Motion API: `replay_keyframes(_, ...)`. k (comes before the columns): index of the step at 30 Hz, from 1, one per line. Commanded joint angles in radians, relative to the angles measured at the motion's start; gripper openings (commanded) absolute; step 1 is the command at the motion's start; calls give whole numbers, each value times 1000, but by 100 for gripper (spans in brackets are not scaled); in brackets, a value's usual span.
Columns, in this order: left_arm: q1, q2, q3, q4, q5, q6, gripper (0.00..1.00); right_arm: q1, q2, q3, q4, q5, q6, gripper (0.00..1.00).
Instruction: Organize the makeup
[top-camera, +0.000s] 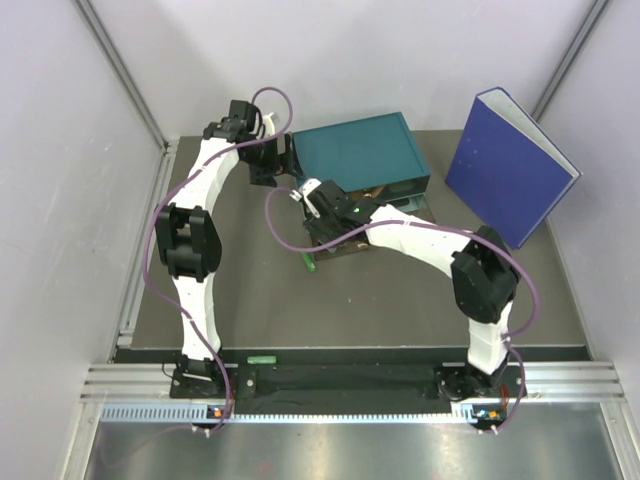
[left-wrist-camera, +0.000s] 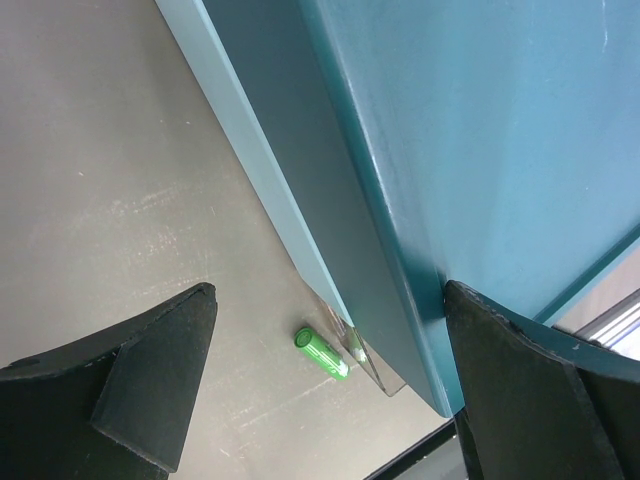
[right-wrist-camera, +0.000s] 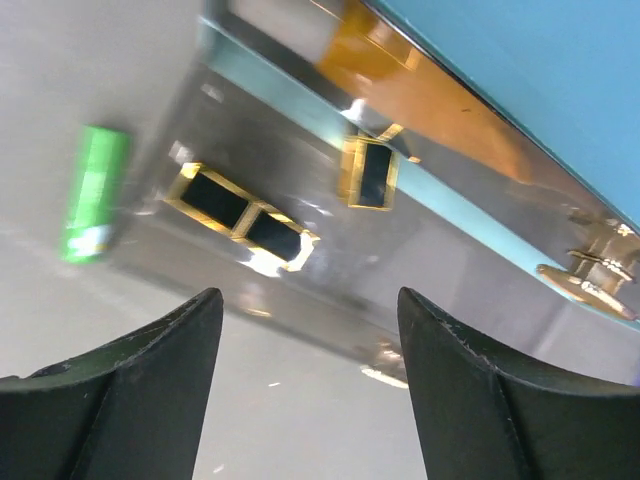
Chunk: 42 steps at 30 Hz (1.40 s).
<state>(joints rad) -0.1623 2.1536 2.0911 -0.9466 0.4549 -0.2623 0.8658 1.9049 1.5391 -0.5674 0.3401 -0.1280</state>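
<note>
The teal drawer box (top-camera: 365, 150) stands at the back middle, with a clear drawer (right-wrist-camera: 330, 290) pulled out in front of it. In the right wrist view the drawer holds a double black-and-gold case (right-wrist-camera: 242, 218), a single one (right-wrist-camera: 370, 175), an orange-brown item (right-wrist-camera: 400, 90) and gold pieces (right-wrist-camera: 590, 270). A green capsule (right-wrist-camera: 95, 190) lies on the table beside the drawer's corner, and also shows from above (top-camera: 310, 265) and in the left wrist view (left-wrist-camera: 322, 352). My right gripper (right-wrist-camera: 310, 297) hovers open over the drawer's front edge (top-camera: 318, 200). My left gripper (left-wrist-camera: 330, 295) is open astride the box's left edge (top-camera: 272, 165).
A big blue binder (top-camera: 510, 165) leans upright at the back right. The teal box wall (left-wrist-camera: 450, 150) fills most of the left wrist view. Grey walls and metal rails enclose the table on the left, back and right.
</note>
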Motion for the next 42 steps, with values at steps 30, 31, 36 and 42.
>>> replay_keyframes(30, 30, -15, -5, -20, -67, 28, 99, 134, 184, 136, 87, -230, 264, 75)
replay_keyframes(31, 30, -15, -8, -21, -67, 29, 99, 136, 189, 144, 86, -216, 266, 76)
replay_keyframes(36, 30, -15, -12, -18, -65, 29, 99, 136, 235, 180, 64, -156, 263, 79)
replay_keyframes(42, 30, -12, -11, -15, -65, 31, 99, 133, 342, 286, -38, -153, 281, 80)
